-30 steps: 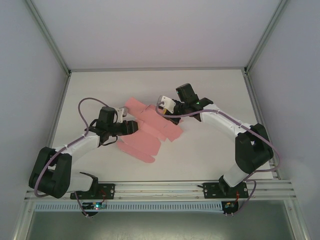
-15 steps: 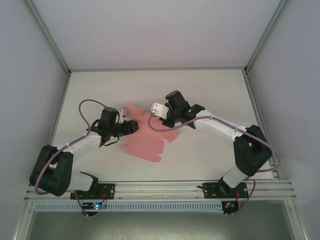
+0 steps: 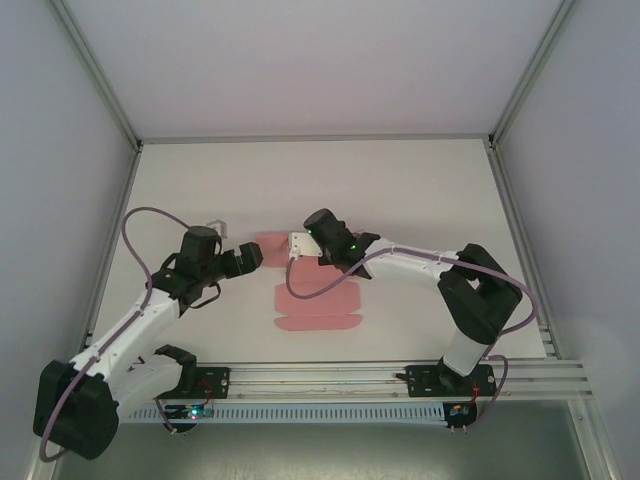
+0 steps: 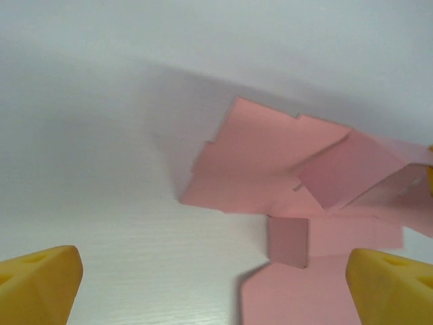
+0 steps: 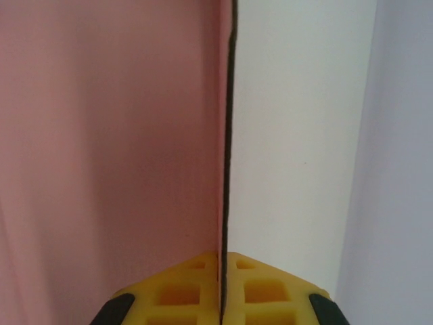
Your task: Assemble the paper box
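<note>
The paper box is a flat pink die-cut sheet (image 3: 318,305) with flaps, lying mid-table, part of it lifted toward the back. My right gripper (image 3: 295,252) is shut on one raised panel. In the right wrist view its yellow fingers (image 5: 176,291) pinch the card's thin edge, and the pink panel (image 5: 108,135) stands upright to the left of that edge. My left gripper (image 3: 252,257) is just left of the sheet, open and holding nothing. In the left wrist view its fingertips (image 4: 40,284) stand wide apart, with folded pink flaps (image 4: 270,162) ahead.
The white table (image 3: 420,200) is bounded by metal frame posts and grey side walls. A rail (image 3: 320,378) runs along the near edge between the arm bases. A small white part (image 3: 216,222) sits behind the left wrist.
My left gripper let go of the sheet, opened wide and drew back to the left. The right gripper lowered its panel a little, and the sheet has folded and turned square to the table.
</note>
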Controlling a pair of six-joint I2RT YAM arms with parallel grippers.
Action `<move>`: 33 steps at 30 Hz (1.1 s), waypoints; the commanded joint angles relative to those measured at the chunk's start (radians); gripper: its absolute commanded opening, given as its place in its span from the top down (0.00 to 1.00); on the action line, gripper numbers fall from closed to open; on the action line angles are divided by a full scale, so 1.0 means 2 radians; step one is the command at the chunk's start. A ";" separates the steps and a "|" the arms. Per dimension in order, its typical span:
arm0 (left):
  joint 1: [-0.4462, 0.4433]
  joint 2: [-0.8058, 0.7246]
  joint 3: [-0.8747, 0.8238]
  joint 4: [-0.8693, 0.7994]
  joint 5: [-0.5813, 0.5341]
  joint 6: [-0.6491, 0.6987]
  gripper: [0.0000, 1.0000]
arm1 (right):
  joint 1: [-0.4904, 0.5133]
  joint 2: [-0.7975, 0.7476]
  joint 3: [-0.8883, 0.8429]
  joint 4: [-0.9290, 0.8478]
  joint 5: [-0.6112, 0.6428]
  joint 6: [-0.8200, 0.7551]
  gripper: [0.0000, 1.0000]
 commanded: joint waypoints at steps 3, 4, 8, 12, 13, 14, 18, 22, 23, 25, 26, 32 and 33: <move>0.025 0.001 0.018 -0.052 -0.112 -0.020 0.00 | 0.004 -0.014 -0.026 0.097 0.035 -0.050 1.00; 0.034 0.012 0.022 -0.047 -0.116 -0.026 0.00 | 0.004 -0.020 -0.032 0.109 0.032 -0.055 1.00; 0.062 0.078 0.044 -0.003 -0.099 -0.028 0.00 | 0.004 -0.046 -0.061 0.154 0.016 -0.081 1.00; 0.064 0.135 0.066 0.047 -0.070 -0.004 0.03 | 0.006 -0.057 -0.089 0.209 0.013 -0.101 1.00; 0.064 0.142 0.065 0.071 -0.057 0.003 0.03 | 0.006 -0.057 -0.095 0.228 0.016 -0.109 1.00; 0.064 0.147 0.062 0.096 -0.043 0.012 0.03 | 0.007 -0.055 -0.101 0.244 0.019 -0.117 1.00; 0.065 0.157 0.065 0.149 -0.005 0.047 0.02 | 0.007 -0.046 -0.110 0.274 0.020 -0.130 1.00; 0.067 0.170 0.060 0.190 -0.010 0.056 0.02 | 0.005 -0.046 -0.123 0.283 -0.001 -0.107 1.00; 0.069 0.176 0.066 0.181 -0.017 0.061 0.03 | 0.005 -0.049 -0.127 0.288 -0.004 -0.103 1.00; 0.073 0.192 0.083 0.149 -0.035 0.056 0.04 | 0.004 -0.056 -0.129 0.281 -0.013 -0.100 1.00; 0.075 0.198 0.090 0.141 -0.044 0.053 0.04 | 0.003 -0.060 -0.129 0.272 -0.017 -0.097 1.00; 0.093 0.217 0.103 0.134 -0.055 0.030 0.04 | 0.001 -0.068 -0.130 0.242 -0.018 -0.087 1.00; 0.092 0.220 0.107 0.133 -0.047 0.034 0.04 | 0.001 -0.066 -0.130 0.243 -0.014 -0.086 1.00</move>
